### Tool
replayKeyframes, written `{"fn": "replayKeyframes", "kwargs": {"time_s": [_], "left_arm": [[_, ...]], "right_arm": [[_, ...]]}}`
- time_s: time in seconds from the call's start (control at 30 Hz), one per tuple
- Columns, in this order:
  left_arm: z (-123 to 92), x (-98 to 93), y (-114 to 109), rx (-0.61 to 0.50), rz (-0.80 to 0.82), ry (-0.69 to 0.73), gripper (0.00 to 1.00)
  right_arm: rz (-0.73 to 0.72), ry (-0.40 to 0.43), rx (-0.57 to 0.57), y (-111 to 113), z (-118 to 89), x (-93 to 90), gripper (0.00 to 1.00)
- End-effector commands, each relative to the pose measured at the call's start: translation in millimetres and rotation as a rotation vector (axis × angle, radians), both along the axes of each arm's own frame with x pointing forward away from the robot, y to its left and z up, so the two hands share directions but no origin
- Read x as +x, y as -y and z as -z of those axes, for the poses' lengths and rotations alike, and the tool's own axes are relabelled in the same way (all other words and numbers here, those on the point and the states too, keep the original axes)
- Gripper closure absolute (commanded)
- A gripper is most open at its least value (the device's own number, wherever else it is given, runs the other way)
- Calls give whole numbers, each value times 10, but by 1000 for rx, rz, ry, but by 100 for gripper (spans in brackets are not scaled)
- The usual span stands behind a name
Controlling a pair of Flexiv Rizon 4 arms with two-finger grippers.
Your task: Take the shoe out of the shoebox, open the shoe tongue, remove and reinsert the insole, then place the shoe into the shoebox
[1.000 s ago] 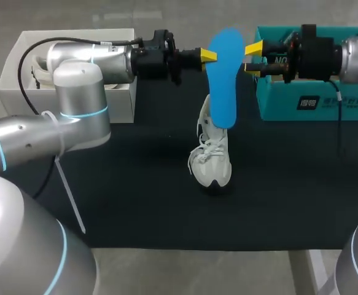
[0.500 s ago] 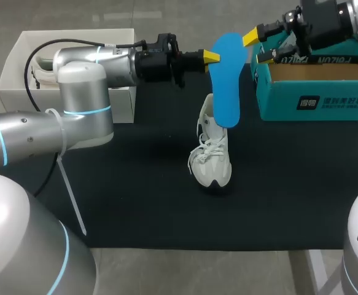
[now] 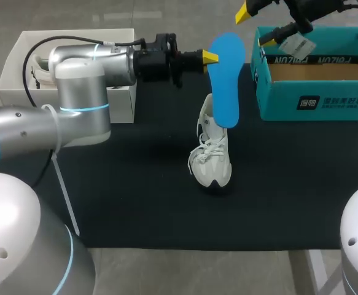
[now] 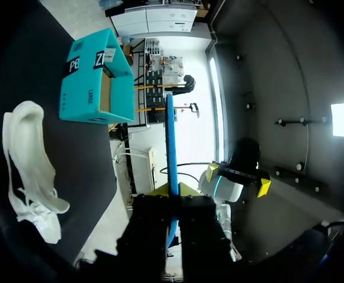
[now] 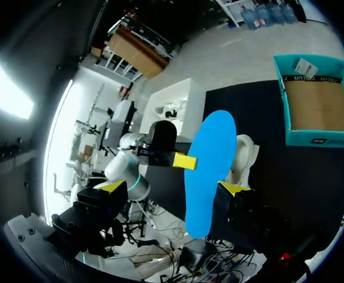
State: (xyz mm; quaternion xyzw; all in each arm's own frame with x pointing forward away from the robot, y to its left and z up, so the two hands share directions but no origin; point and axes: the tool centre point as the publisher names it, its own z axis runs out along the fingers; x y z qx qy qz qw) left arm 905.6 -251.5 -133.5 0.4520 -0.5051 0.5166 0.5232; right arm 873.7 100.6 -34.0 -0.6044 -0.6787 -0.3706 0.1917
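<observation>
- Now our left fingers (image 3: 210, 57) pinch the blue insole (image 3: 225, 80) by its edge, holding it upright above the white shoe (image 3: 210, 153); the shoe stands on the black worktop (image 3: 136, 184)
- our right fingers (image 3: 255, 26) are spread wide and empty above a corner of the teal shoebox (image 3: 317, 101)

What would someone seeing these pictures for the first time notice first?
The eye goes first to the blue insole, held upright in the air by the left claw over the middle of the table. Just below it the white shoe sits alone on the black mat. At the far right the teal shoebox stands open, with the right claw open in the air above its corner.
</observation>
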Motion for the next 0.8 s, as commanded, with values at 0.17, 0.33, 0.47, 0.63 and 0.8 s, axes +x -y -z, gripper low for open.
{"fn": "replayKeyframes", "kwargs": {"time_s": [0.17, 0.33, 0.47, 0.63, 0.8], "left_arm": [[2, 62, -37, 27, -10, -13, 100], [9, 86, -31, 18, -13, -21, 100], [18, 105, -44, 20, -12, -25, 100], [25, 118, -49, 17, -4, -37, 100], [38, 124, -48, 19, 2, -39, 100]], "right_arm": [[318, -115, -669, -91, -56, 25, 0], [337, -128, -772, -149, -37, 7, 0], [335, -111, -884, -205, -52, -18, 0], [277, -62, -1034, -253, -73, 4, 0], [247, -67, -1023, -274, -49, 36, 0]]}}
